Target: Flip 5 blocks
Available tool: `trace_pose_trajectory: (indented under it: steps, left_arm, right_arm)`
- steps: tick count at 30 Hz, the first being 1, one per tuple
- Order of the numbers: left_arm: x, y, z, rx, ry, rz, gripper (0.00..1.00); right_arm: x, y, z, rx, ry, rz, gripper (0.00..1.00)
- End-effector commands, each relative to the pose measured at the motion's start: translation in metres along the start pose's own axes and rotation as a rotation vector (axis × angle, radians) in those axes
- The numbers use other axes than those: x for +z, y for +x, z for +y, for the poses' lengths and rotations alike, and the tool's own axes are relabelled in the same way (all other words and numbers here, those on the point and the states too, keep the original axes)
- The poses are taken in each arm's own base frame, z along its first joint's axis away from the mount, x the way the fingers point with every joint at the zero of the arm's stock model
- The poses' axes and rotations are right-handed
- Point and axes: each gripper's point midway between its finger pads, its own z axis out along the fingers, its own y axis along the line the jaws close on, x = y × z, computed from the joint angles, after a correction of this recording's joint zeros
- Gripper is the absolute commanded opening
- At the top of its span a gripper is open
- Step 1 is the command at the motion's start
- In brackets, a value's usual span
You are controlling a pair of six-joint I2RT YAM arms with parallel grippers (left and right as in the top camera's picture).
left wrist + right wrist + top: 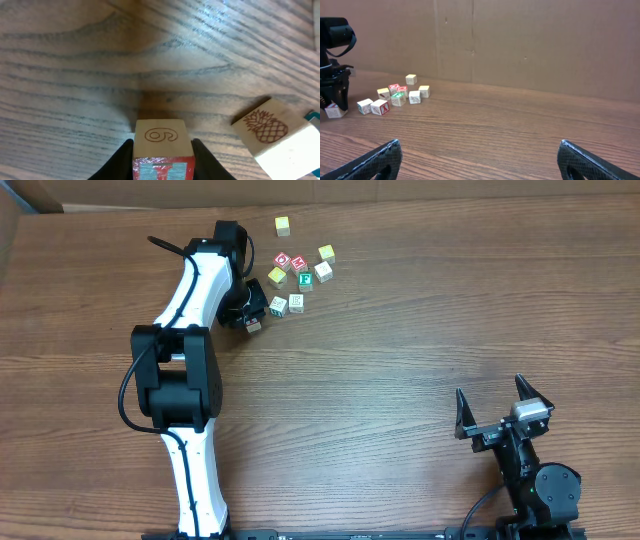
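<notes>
Left wrist view: left gripper (162,152) clamping "6" block (161,136) on both sides (red-printed face toward camera), seemingly resting on table (75,75); pineapple block (267,131) lying just beside. Nearby, other blocks (300,275) clustering toward far side. At near edge, right gripper (490,392) hanging with fingers wide apart, holding nothing. Behind table, cardboard wall (520,40) standing.

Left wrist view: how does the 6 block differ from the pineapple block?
The 6 block sits between the fingers of the left gripper, flanked on both sides; the pineapple block lies free on the table, untouched. The 6 block faces the camera squarely; the pineapple block is turned askew. The 6 block's near face is red-printed; the pineapple block's visible side is plain pale. Both are pale wooden cubes with a line-drawn mark on top.
</notes>
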Motion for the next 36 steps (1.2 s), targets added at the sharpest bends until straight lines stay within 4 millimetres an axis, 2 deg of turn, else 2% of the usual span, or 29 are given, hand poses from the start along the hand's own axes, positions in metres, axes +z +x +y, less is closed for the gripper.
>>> trace_pose_trajectory:
  steps: [1, 4, 8, 10, 11, 16, 20, 27, 31, 36]
  left_arm:
    - [0.002, -0.001, -0.004, 0.038, -0.008, -0.012, 0.26]
    - [0.002, 0.0, -0.003, 0.046, -0.01, -0.007, 0.25]
    - [-0.004, 0.003, -0.008, 0.082, 0.016, 0.013, 0.16]
    - [-0.015, 0.005, -0.01, 0.083, 0.022, 0.023, 0.13]
    - [-0.025, 0.005, -0.01, 0.089, 0.025, 0.024, 0.11]
    - [-0.075, 0.015, -0.011, 0.123, 0.034, 0.021, 0.11]
    - [-0.121, 0.036, -0.009, 0.176, 0.049, 0.014, 0.11]
    - [-0.204, 0.086, -0.006, 0.248, 0.09, -0.046, 0.14]
    - [-0.232, 0.114, -0.004, 0.274, 0.099, -0.056, 0.16]
    - [-0.24, 0.144, -0.006, 0.313, 0.09, -0.019, 0.16]
  right_arm:
    - [0.0, 0.003, -0.001, -0.001, 0.003, 0.0, 1.0]
    - [0.0, 0.003, -0.001, 0.0, 0.003, 0.0, 1.0]
    - [0.0, 0.003, -0.001, -0.001, 0.003, 0.0, 1.0]
    - [0.0, 0.003, -0.001, 0.0, 0.003, 0.0, 1.0]
    - [0.0, 0.003, -0.001, 0.0, 0.003, 0.0, 1.0]
    - [0.0, 0.003, -0.001, -0.001, 0.003, 0.0, 1.0]
    - [0.0, 0.003, -0.001, -0.001, 0.003, 0.0, 1.0]
    - [0.0, 0.003, -0.001, 0.0, 0.003, 0.0, 1.0]
    - [0.0, 0.003, -0.001, 0.0, 0.003, 0.0, 1.0]
    - [0.0, 0.003, -0.001, 0.0, 0.003, 0.0, 1.0]
